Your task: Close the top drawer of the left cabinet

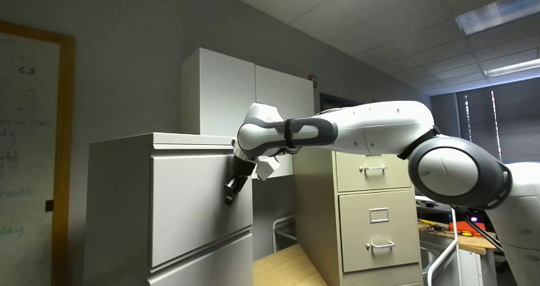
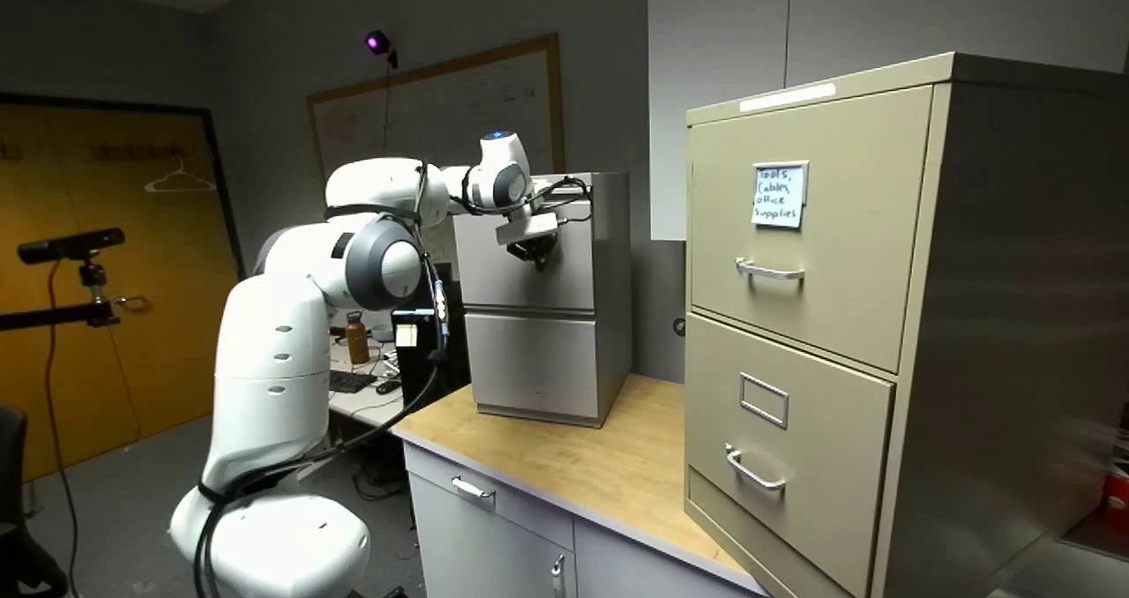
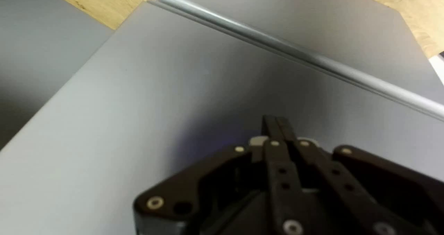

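The left cabinet [image 1: 120, 214] is a light-grey metal box; it also shows in an exterior view [image 2: 615, 298]. Its top drawer [image 1: 185, 210] has a wide flat grey front, also visible in an exterior view [image 2: 489, 267] and in the wrist view [image 3: 86, 124]. The front looks flush with the cabinet body in both exterior views, and the drawer's inside is hidden. My gripper [image 1: 230, 197] points down at this front, right of its middle. In the wrist view the gripper's fingertips [image 3: 277, 119] are together with nothing between them. They are very close to the panel; contact cannot be told.
A shorter lower panel [image 2: 538, 364] lies under the top drawer. The cabinet stands on a wooden counter [image 2: 653, 457]. A beige filing cabinet [image 2: 988, 316] with handles stands nearby. A white two-door cabinet [image 1: 225, 96] hangs on the wall. A whiteboard [image 1: 25, 151] is behind.
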Robot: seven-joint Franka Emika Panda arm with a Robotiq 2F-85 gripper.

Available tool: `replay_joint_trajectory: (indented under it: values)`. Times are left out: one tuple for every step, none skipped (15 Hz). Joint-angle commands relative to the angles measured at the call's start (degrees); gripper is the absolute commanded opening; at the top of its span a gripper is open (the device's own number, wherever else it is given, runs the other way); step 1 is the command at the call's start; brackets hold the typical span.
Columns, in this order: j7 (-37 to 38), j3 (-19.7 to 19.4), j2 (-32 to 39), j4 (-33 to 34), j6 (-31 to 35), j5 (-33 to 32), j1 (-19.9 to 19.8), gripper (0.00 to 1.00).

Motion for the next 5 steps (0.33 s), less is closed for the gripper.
replay_joint_trajectory:
  values:
    - [-0.50, 1.99, 8.48, 13.88, -6.19, -1.31, -0.90, 0.00]
    - [-0.55, 2.01, 9.67, 16.37, -8.68, -1.21, -1.01, 0.00]
    - [-0.51, 2.00, 11.10, 18.53, -10.22, -1.30, -1.08, 0.00]
    - [-0.45, 2.02, 12.23, 20.72, -12.00, -1.30, -1.12, 0.00]
    - [-0.15, 1.91, 13.44, 22.82, -14.02, -1.47, -1.12, 0.00]
